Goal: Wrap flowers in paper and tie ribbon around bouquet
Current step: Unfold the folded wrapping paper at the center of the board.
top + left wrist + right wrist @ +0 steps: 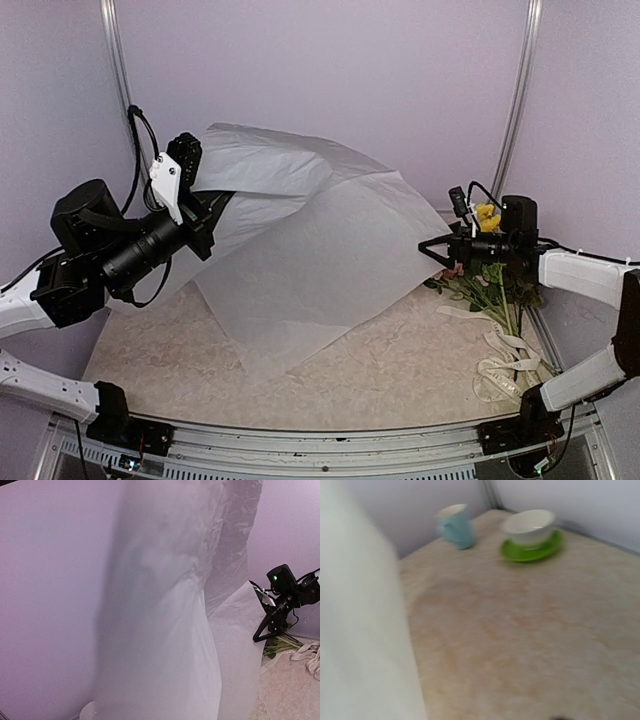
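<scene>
The jaws of the left gripper [208, 208] are clamped together on an upper edge of the paper [320, 250], which is held lifted off the table [400, 370] at about ten o'clock in the overhead view. The jaws of the right gripper [430, 250] are seen apart at about three o'clock, right at the sheet's right-hand edge; whether that edge is touched cannot be told. The sheet is hung from the left grip as a broad slanted drape, with its lower corner rested on the table near six o'clock. It is shown as thin, frosted and translucent, finely creased and falling in soft folds. The flowers [490, 285] are left bare on the table at about four o'clock, beside the sheet and not on it: green stems and leaves, a yellow bloom and a hint of pink. The ribbon [500, 360] is lain in loose cream loops near five o'clock, flat and limp, and is tied to nothing. The work is therefore judged to be at an early stage. The sheet is yet to be laid flat, the flowers set on it, the cone rolled and the ribbon tied. In the right wrist view a blue cup [455, 526] and a white bowl [529, 526] on a green saucer [532, 550] are seen blurred on the mottled beige top.
</scene>
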